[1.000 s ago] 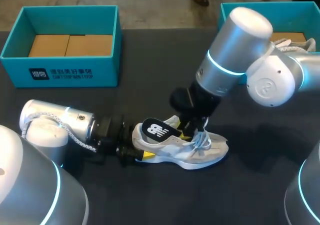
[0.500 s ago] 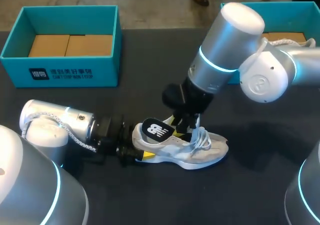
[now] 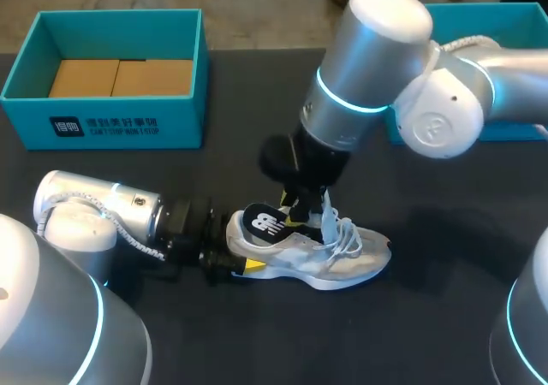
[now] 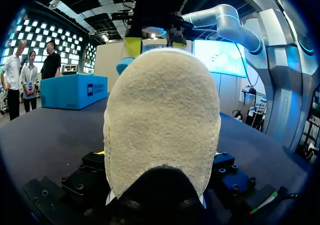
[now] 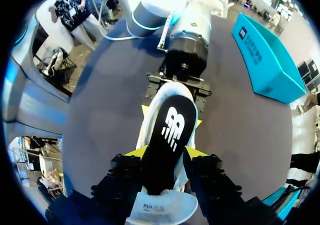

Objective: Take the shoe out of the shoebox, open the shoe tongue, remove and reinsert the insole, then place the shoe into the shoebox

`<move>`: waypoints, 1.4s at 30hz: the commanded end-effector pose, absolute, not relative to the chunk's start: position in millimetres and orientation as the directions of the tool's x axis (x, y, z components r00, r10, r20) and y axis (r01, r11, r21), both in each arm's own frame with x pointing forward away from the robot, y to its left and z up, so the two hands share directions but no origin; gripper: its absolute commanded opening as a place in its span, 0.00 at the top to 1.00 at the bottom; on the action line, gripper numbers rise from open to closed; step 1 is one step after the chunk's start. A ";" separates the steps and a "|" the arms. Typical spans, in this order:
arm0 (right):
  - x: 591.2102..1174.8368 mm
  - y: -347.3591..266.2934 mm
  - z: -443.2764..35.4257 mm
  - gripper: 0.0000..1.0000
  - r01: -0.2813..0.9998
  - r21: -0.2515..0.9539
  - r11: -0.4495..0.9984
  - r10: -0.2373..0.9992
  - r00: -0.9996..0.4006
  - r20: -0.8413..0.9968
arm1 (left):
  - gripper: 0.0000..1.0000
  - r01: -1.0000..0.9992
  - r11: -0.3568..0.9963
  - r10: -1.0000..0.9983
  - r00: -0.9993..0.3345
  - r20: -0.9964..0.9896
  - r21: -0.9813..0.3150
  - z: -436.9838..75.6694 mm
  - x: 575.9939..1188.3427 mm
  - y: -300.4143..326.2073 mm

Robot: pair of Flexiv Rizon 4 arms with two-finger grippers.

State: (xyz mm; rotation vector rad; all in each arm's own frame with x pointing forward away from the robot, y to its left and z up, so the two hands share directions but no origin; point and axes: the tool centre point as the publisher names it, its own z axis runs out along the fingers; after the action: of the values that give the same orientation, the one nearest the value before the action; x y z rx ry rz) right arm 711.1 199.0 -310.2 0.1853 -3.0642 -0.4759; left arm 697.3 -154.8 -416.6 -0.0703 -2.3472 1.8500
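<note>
Shoe [image 3: 334, 261] upright on its sole on the dark table [image 3: 257, 342], outside the teal shoebox [image 3: 120, 127] — heel pinched from both sides by the left gripper [image 3: 242, 265]. Black insole [image 3: 267, 223] sticking up out of the collar — not clamped by the part-open fingers of the right gripper [image 5: 166, 154].

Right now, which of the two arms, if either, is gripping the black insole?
Neither. The right gripper is above the shoe, its yellow tips part open, not pinching the insole. The left gripper only holds the shoe's heel.
</note>
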 end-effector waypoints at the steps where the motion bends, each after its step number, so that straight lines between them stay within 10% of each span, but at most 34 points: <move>1: 724.6 209.3 -305.6 0.56 -0.137 0.274 0.952 -0.161 -0.985 0.068 | 1.00 -0.057 0.238 0.129 -0.988 0.090 -0.970 -419.2 696.0 -153.9; 42: 749.0 221.0 -341.2 0.57 -0.170 0.329 0.929 -0.299 -0.868 0.395 | 1.00 -0.057 0.238 0.129 -0.988 0.090 -0.970 -419.2 696.0 -153.9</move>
State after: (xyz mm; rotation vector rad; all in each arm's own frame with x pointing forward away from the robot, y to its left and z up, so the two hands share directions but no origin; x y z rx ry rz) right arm 743.3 223.5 -336.3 0.3272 -2.6628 -0.3752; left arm 697.2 -154.9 -416.5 -0.0705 -2.3469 1.8501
